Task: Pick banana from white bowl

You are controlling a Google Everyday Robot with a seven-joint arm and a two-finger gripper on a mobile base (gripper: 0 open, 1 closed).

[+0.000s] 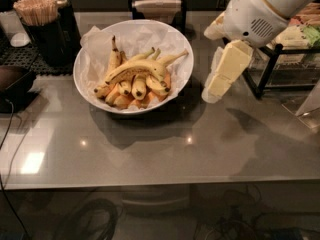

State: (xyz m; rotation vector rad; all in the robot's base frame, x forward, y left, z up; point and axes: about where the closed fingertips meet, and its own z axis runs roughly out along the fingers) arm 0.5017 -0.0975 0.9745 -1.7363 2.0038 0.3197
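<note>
Reaching is the step I judge myself to be in: my gripper (214, 90) hangs above the grey table (150, 149), outside the white bowl (76, 79) and just off its rim at the bowl's three o'clock. It touches neither the bowl nor any fruit. It is released, fully open. I see nothing held in it.

The banana (137, 69) I would go for lies on top of the heap, a long curved one running from about eight o'clock to two o'clock across the middle of the bowl. From my gripper it sits at roughly nine to ten o'clock, near but clearly apart, with the rim between us. More bananas lie under and beside it. Some orange-coloured fruit (122, 100) is tucked beneath at the bowl's six o'clock, all of it resting on crinkled white paper (145, 36).

The pick has not started. The next move, as I judge it, calls for travelling toward nine o'clock high enough to clear the rim. Then I turn so my jaws straddle the banana across its narrow width and descend onto its middle. The risk is pinching a neighbouring banana or the paper along with it.

Behind me at three o'clock stands a dark wire rack (270, 64), which I should keep clear of.
</note>
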